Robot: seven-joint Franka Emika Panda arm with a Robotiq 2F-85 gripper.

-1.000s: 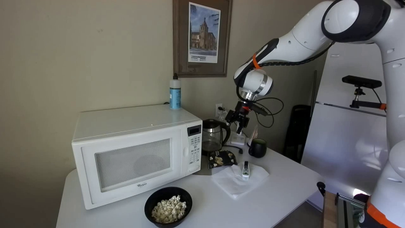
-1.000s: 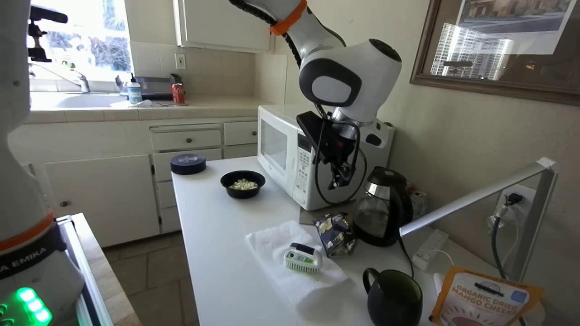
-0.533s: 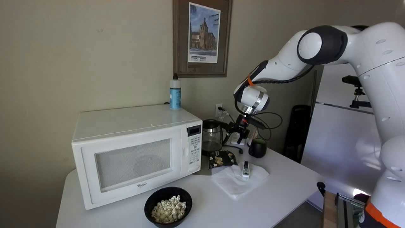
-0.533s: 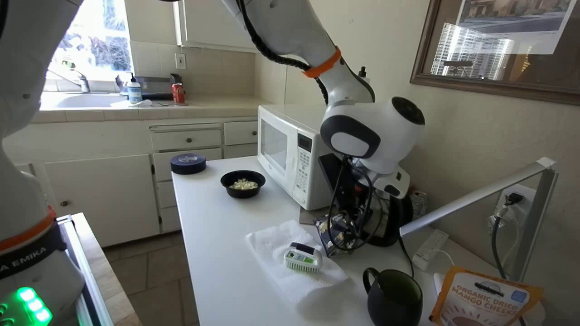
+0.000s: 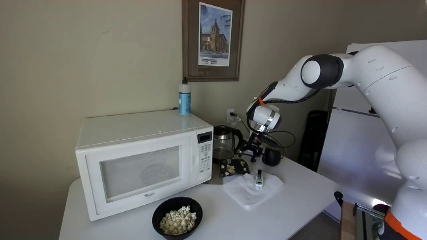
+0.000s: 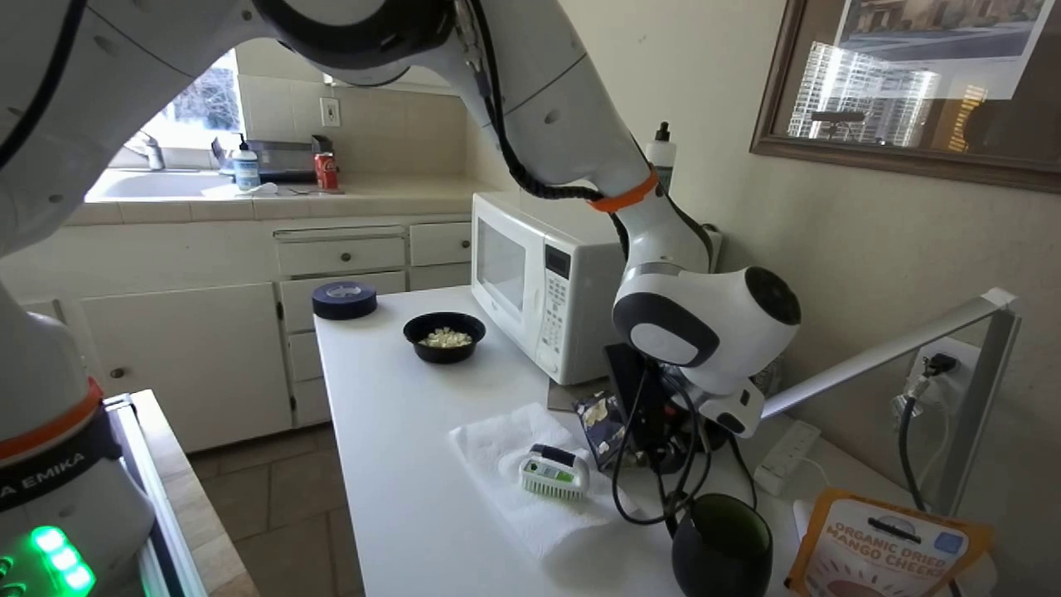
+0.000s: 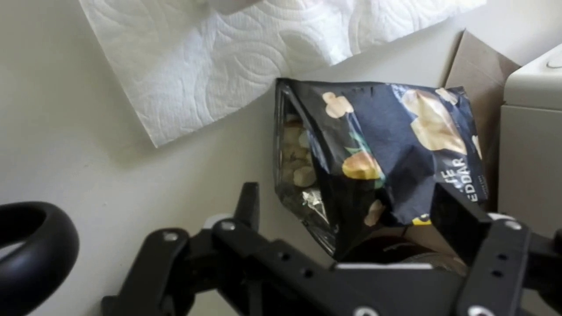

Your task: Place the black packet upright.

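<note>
The black packet [image 5: 233, 167] lies on the table in front of the kettle, and it also shows in an exterior view [image 6: 601, 419], partly hidden by the wrist and cables. In the wrist view the packet [image 7: 395, 145] lies on its side, its clear gusset end facing left. My gripper [image 7: 346, 188] is open and empty. Its left fingertip is over bare table beside the clear end. Its right fingertip overlaps the printed corner in the picture; I cannot tell if it touches. In an exterior view the gripper [image 5: 247, 156] is above and just right of the packet.
A glass kettle [image 5: 223, 146] and a white microwave [image 5: 143, 166] stand close to the packet. A paper towel [image 5: 247, 198] with a small brush [image 6: 554, 473] lies alongside. A dark mug [image 6: 721, 547] and a mango bag [image 6: 891, 547] stand near. A popcorn bowl [image 6: 443, 354] is farther off.
The arm has lowered steadily, bringing the gripper down from above the kettle to close over the packet and near the mug. The packet has not moved.
</note>
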